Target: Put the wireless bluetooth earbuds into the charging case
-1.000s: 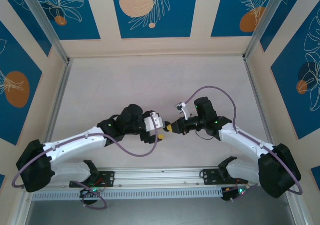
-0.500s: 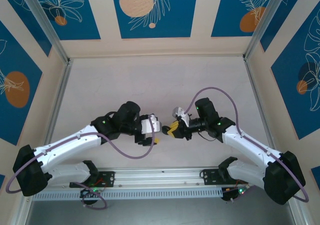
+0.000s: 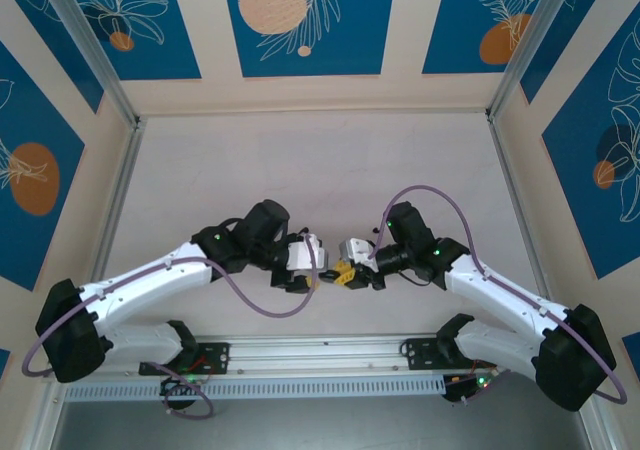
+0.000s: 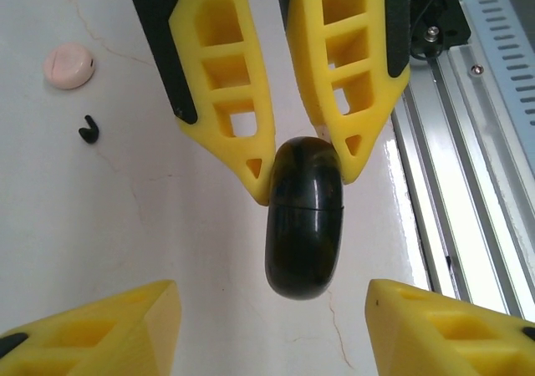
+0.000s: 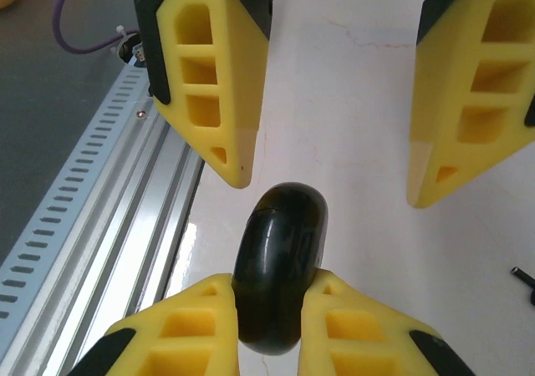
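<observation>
The charging case (image 5: 280, 259) is a glossy black rounded shell with a seam, held on edge above the table. My right gripper (image 5: 276, 288) is shut on it. In the left wrist view the case (image 4: 305, 217) hangs from the right gripper's yellow fingers (image 4: 230, 83). My left gripper (image 4: 269, 309) is open, one finger on each side of the case's lower end, neither touching it. One small dark earbud (image 4: 88, 129) lies on the table to the left; a dark speck (image 5: 522, 276) lies at the right edge of the right wrist view. From above, the left gripper (image 3: 320, 275) and right gripper (image 3: 346, 273) meet tip to tip.
A pale pink round disc (image 4: 68, 65) lies on the table beyond the earbud. The slotted aluminium rail (image 4: 493, 142) at the table's near edge runs close beside both grippers. The white tabletop (image 3: 320, 170) stretches away behind the arms.
The left gripper's jaws have narrowed around the case. Both grippers have shifted slightly toward the near rail, the right one still holding the case.
</observation>
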`<state>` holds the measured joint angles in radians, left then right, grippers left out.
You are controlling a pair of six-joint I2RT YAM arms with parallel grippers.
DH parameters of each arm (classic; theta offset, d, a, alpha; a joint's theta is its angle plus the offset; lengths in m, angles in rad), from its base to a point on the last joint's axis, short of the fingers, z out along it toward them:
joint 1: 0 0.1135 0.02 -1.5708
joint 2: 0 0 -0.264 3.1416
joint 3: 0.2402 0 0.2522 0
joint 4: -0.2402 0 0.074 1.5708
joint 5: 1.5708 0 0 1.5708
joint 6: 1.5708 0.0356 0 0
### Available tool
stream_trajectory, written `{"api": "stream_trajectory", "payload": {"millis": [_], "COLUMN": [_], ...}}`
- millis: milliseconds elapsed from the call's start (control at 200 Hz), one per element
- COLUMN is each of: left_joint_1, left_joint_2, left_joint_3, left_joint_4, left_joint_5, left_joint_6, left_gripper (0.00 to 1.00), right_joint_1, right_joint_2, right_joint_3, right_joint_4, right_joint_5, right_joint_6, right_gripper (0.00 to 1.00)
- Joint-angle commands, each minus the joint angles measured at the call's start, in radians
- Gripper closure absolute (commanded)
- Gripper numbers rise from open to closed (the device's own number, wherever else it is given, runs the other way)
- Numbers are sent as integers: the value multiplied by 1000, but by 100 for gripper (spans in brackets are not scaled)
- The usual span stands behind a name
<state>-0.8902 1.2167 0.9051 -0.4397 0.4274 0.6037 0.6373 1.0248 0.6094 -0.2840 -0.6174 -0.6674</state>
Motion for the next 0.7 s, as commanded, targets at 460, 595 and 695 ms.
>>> {"api": "stream_trajectory", "payload": {"millis": [460, 595, 695], "left_joint_1": [9, 9, 16], "left_joint_2": [47, 23, -10], "left_joint_3": [51, 6, -60], "left_joint_4": [-26, 54, 171], "left_joint_5": [98, 53, 54], "left_joint_6": [-9, -59, -96], "left_gripper": [78, 81, 83], "right_joint_1": [12, -3, -24], "right_joint_2": [6, -38, -115], "right_joint_3": [2, -44, -109], "right_joint_4": [111, 171, 247], "right_joint_5": [-6, 17, 50], "right_joint_6": [-3, 36, 88], "right_gripper": [90, 88, 77]}}
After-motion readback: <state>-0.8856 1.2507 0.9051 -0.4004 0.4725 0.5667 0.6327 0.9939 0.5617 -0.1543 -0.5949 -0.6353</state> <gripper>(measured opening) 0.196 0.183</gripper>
